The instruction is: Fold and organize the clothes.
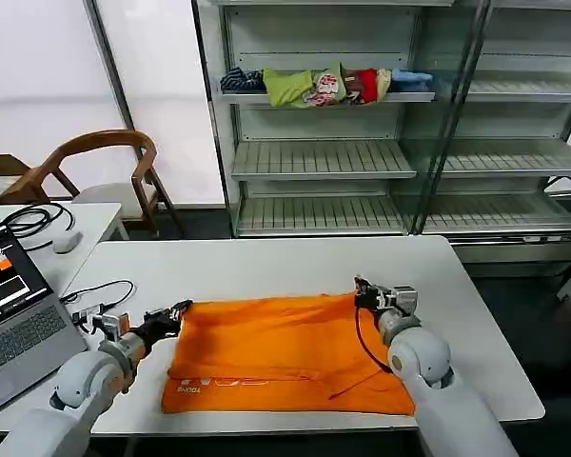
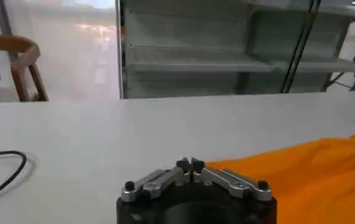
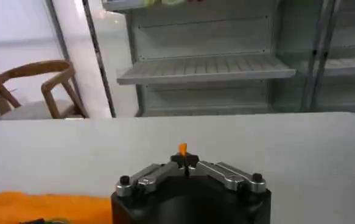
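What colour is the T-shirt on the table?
Plain bright orange, with small pale lettering near its hem; the T-shirt shows best in the head view.

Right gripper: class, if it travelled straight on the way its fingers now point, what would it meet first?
Probably nothing close. The right gripper, its fingers shut on a scrap of the bright orange cloth T-shirt, points over bare white table toward the grey metal shelving. Depth is uncertain.

- My T-shirt [image 1: 285,352] is plain bright orange, with pale lettering at its near hem.
- The table [image 1: 266,262] is white.
- The far shelf heap [image 1: 328,84] mixes green, red, blue.
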`<state>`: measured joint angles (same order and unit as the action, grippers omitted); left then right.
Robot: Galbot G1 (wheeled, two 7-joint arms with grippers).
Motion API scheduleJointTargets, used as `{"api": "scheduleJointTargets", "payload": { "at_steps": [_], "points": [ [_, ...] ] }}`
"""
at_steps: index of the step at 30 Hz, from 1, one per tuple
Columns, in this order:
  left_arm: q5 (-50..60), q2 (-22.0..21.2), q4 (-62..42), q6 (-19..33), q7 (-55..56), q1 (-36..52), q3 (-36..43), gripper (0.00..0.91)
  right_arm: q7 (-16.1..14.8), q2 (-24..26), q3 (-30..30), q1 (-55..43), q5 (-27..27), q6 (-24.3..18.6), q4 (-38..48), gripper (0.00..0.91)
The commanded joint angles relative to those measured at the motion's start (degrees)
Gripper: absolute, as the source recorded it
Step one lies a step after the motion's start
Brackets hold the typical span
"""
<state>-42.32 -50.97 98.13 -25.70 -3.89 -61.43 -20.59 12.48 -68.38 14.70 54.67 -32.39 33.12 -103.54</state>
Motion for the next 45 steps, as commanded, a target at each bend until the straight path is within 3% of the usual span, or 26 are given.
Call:
{"api": "scheduleJointTargets", "payload": {
  "at_steps": [1, 20, 45],
  "points": [
    [0.0, 0.0, 4.1, 0.1, -0.1, -4.0, -1.8, 0.030, -0.4, 0.8, 2.0, 7.1, 0.4, -0.1, -5.4, 0.000],
    [0.1, 0.4, 9.0, 0.6, -0.9, -9.2, -3.9, 0.030, -2.2, 1.0, 5.1, 15.0, 3.1, -1.7, -12.1, 0.000],
    [0.6, 1.4, 9.4, 2.2, -2.0, -15.5, -6.7, 0.030, -2.9, 1.3, 5.9, 17.6, 3.7, -2.3, -12.0, 0.000]
  ]
}}
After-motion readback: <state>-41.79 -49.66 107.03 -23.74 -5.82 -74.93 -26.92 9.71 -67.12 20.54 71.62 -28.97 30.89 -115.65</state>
